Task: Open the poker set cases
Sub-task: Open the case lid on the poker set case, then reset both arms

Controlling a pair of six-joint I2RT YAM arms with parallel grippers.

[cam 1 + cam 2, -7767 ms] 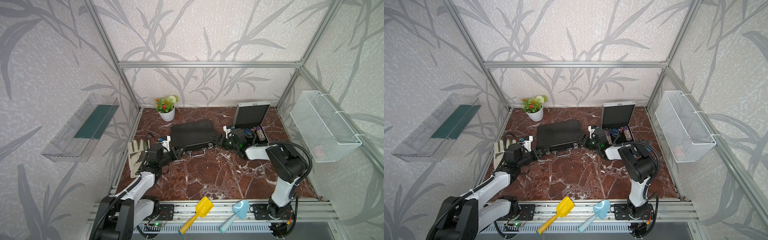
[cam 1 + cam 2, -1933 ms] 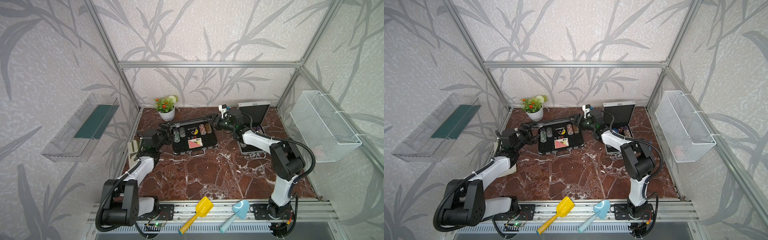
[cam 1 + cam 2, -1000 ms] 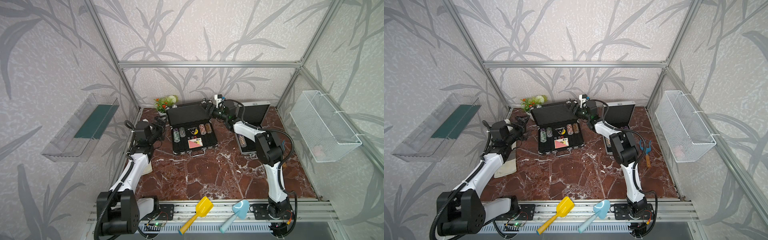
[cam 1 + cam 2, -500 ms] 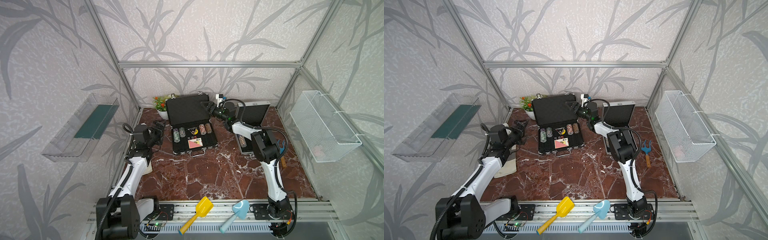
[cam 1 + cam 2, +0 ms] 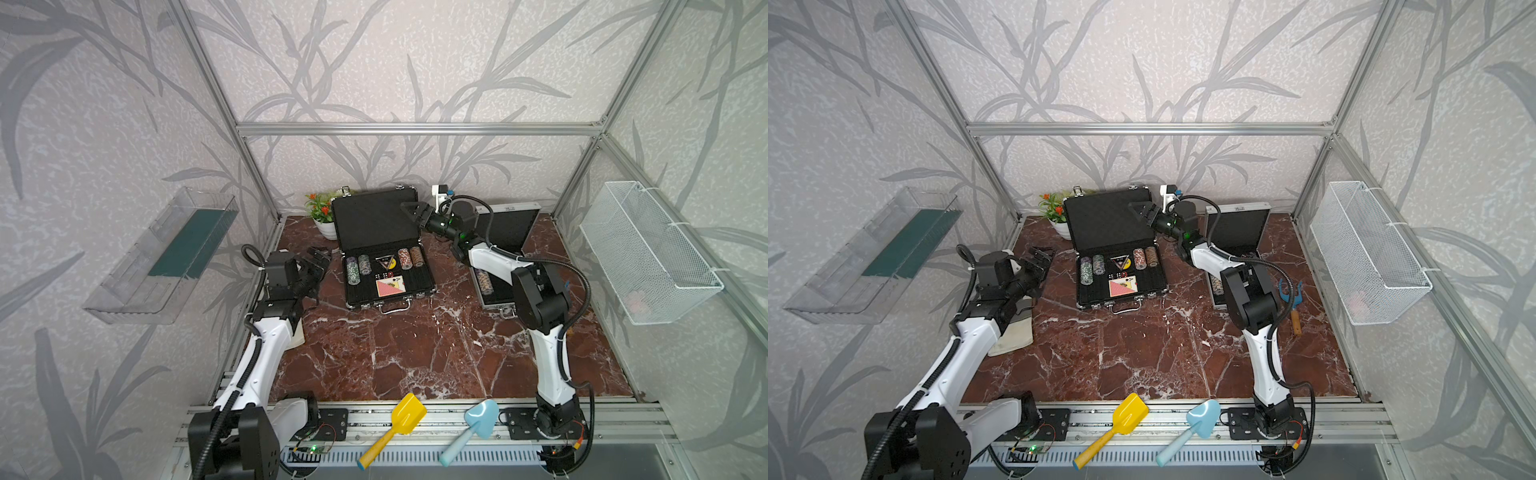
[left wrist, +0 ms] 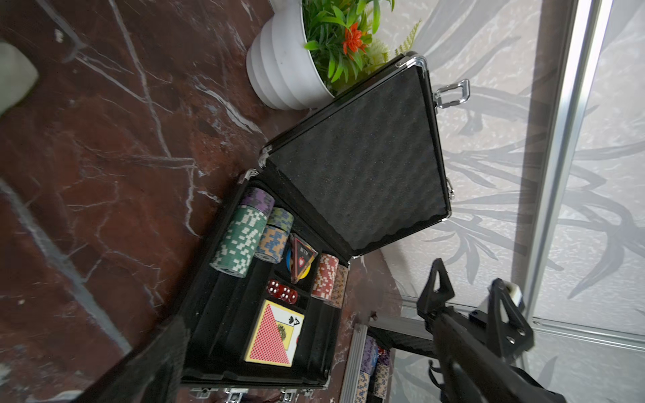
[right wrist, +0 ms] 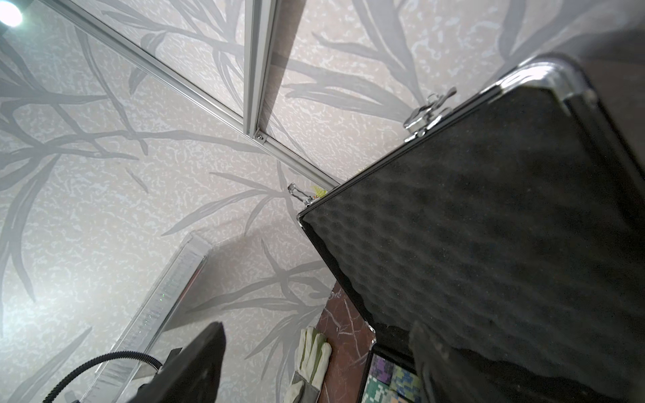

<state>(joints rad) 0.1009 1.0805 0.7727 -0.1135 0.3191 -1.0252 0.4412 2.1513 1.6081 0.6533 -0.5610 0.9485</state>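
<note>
At the back of the red marble bench (image 5: 395, 353), midway along its far edge, the larger black ribbed poker case (image 5: 382, 249) stands open. Its foam-lined lid (image 6: 356, 167) is raised near upright over rows of poker chips (image 5: 359, 266). Toward the back right corner, the smaller silver ribbed poker case (image 5: 515, 228) is open too, with its lid up. We judge the opening done, so the step in hand is to let go and back off cleanly.

Our right pincer (image 5: 411, 212) hangs by the right side edge of the black lid, near its top, jaws wide and holding nothing. In the right wrist view one finger (image 7: 453, 370) shows in front of the foam and the other lies out past the edge. The edge seen between them is the lid's far left one, and we cannot tell whether either touches the lid. To do this well we would draw the pincer sideways toward the bench's right edge, jaws wide, so no finger drags the lid forward and drops it shut. We would also mind the silver lid just behind the arm.

Our left pincer (image 5: 321, 259), equally wide and empty, sits off the black case's left side, apart from it.
</note>
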